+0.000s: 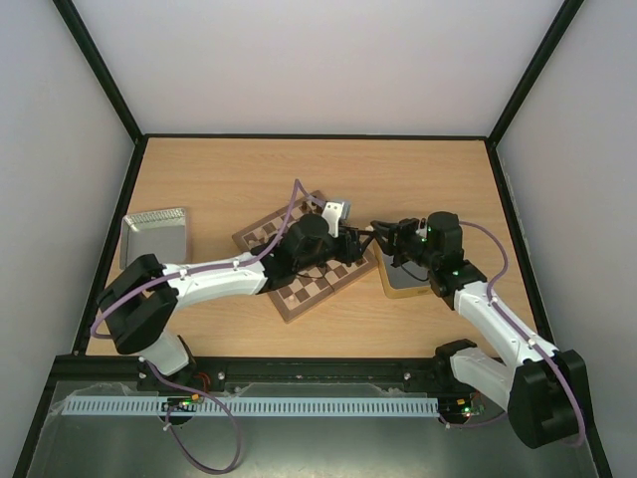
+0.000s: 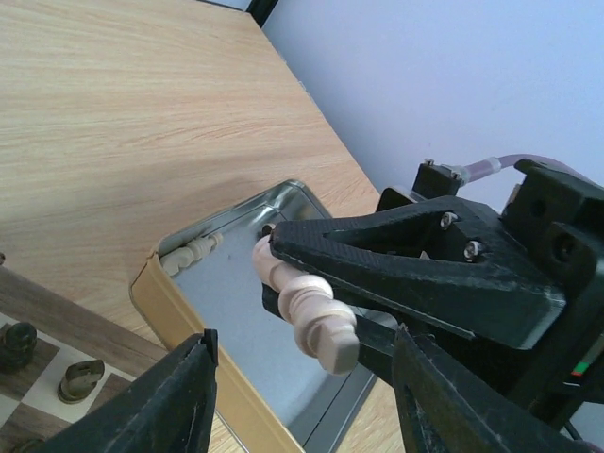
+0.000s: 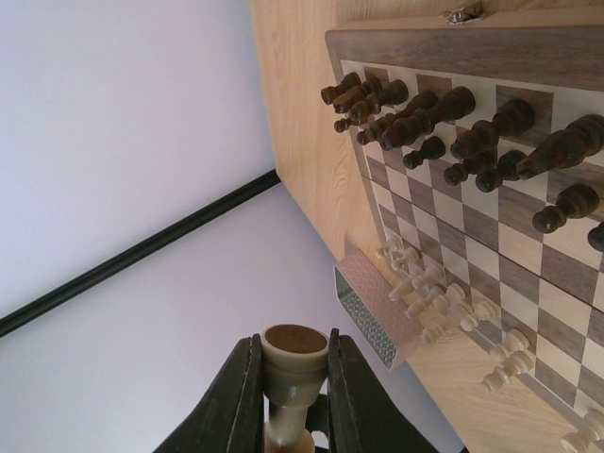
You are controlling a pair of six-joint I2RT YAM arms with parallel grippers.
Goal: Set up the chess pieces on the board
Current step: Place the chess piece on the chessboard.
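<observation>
My right gripper (image 3: 294, 344) is shut on a cream chess piece (image 3: 294, 366), held sideways with its round base toward the right wrist camera. In the left wrist view the same piece (image 2: 307, 310) hangs in the air over the tin, between my left gripper's (image 2: 304, 347) wide-open fingers, touching neither. In the top view both grippers meet tip to tip at the board's right edge: left (image 1: 356, 242), right (image 1: 384, 235). The board (image 1: 320, 291) carries dark chessmen (image 3: 444, 123) on one side and several cream chessmen (image 3: 444, 300) on the other.
An open metal tin (image 2: 179, 326) lies just right of the board under the grippers, with one cream piece (image 2: 191, 253) in its corner. A patterned silver tray lies beyond the board's cream side, at far left.
</observation>
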